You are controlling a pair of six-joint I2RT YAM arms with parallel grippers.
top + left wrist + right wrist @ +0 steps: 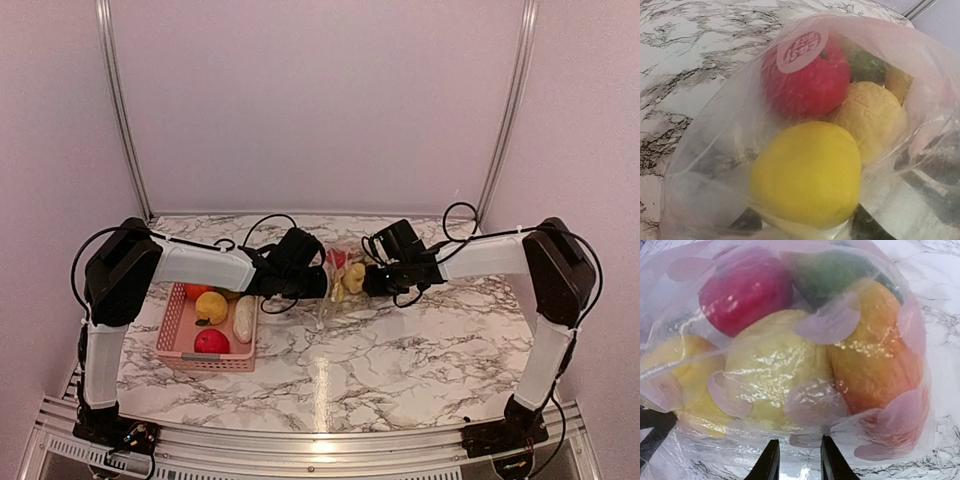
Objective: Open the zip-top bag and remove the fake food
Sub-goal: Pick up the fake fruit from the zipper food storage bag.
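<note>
Crinkly film of the bag [805, 405] fills both wrist views, with toy fruit [775, 370] packed inside: red, yellow, orange and something green. Seen from above, the bag sits between the two arms over the middle of the table [430, 340], to the right of the pink basket [172, 325], which has fruit in it too. The right gripper [800, 462] is partly open at the bag's lower edge. The left gripper [320, 280] is pressed against the opposite side. Dark fingertips [747, 222] show through the plastic beside the yellow piece, but I cannot tell whether they grip anything. Thin film is the risk: if a right-hand pinch slips while the left pulls, the bag would drop and the fruit could roll across the marble.
</note>
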